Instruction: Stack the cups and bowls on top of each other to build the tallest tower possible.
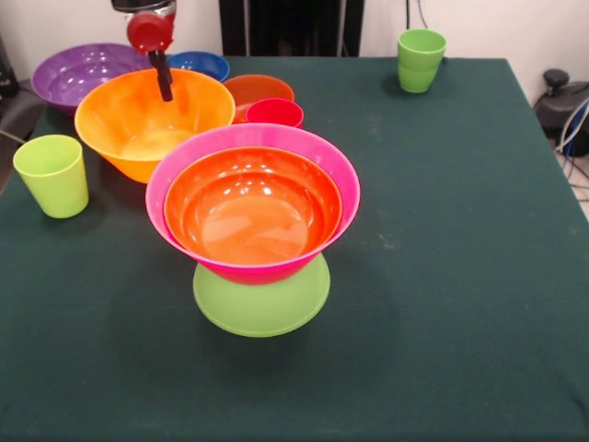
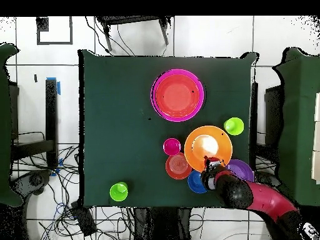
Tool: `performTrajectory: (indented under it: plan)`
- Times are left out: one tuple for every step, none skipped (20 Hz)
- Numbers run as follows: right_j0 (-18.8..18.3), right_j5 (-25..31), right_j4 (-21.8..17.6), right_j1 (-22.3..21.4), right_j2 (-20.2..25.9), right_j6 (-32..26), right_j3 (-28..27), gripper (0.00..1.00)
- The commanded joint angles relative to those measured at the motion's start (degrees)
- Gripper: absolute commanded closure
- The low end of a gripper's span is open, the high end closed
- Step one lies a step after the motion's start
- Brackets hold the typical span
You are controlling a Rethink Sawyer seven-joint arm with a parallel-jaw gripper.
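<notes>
so far the tower [image 1: 253, 235] stands mid-table: a lime green plastic bowl [image 1: 262, 304] rim-down, a large glossy pink bowl [image 1: 336, 180] on it, a medium orange bowl [image 1: 253, 207] nested inside. the gripper [image 1: 164, 81] hangs at the far rim of the large yellow-orange bowl [image 1: 129, 115]; whether its jaws are parted or closed cannot be told. picking that bowl seems the step in hand, and next it needs a firm rim grasp and a level carry to the tower.

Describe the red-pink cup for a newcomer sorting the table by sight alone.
Find the large yellow-orange plastic bowl under the gripper. Beside it, against the small dark orange bowl, stands the small red-pink plastic cup. It alone is red-pink; both other cups are light green and stand apart.
</notes>
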Motion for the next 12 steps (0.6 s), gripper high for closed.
performTrajectory:
  plan:
    - [0.2,0.5,-3.7,0.2,-0.1,-5.4,4.4,0.0]
    - [0.2,0.5,-3.6,0.0,0.0,-5.4,4.5,0.0]
    - [0.0,0.8,-3.3,-0.6,0.3,-5.5,4.6,0.0]
    - [-0.3,1.1,-3.0,-1.1,0.5,-5.6,4.8,0.0]
    - [-0.5,1.6,-2.6,-1.8,1.0,-5.8,4.8,0.0]
    - [-0.7,2.0,-2.3,-2.2,1.3,-6.0,4.9,0.0]
    - [-0.9,2.5,-2.0,-2.6,1.7,-6.2,5.1,0.0]
    - [-1.0,2.8,-1.8,-2.9,1.9,-6.3,5.2,0.0]
    - [-1.1,2.8,-1.8,-3.1,1.9,-6.3,5.4,0.0]
    - [-1.2,2.9,-1.8,-3.2,2.0,-6.3,5.6,0.0]
    - [-0.8,2.2,-2.1,-2.7,1.5,-5.9,5.4,0.0]
    - [-0.7,1.7,-2.4,-2.4,1.3,-5.6,5.3,0.0]
